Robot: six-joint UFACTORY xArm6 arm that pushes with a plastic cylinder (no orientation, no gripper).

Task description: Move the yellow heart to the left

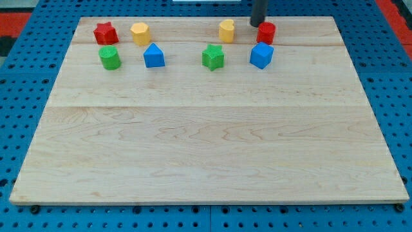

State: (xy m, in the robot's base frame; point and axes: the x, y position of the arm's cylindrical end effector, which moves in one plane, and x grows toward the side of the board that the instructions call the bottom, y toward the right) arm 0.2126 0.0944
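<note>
The yellow heart (226, 30) sits near the view's top edge of the wooden board (206, 142), right of centre. My tip (257, 25) comes down from the view's top, a short way to the right of the heart, with a small gap between them. The tip is right at the upper left side of a red round block (267, 33). A green star (213, 57) lies just below and left of the heart. A blue cube (261, 55) lies below the red round block.
At the view's top left are a red star (105, 32), a yellow many-sided block (140, 32), a green cylinder (109, 57) and a blue house-shaped block (154, 56). A blue perforated table surrounds the board.
</note>
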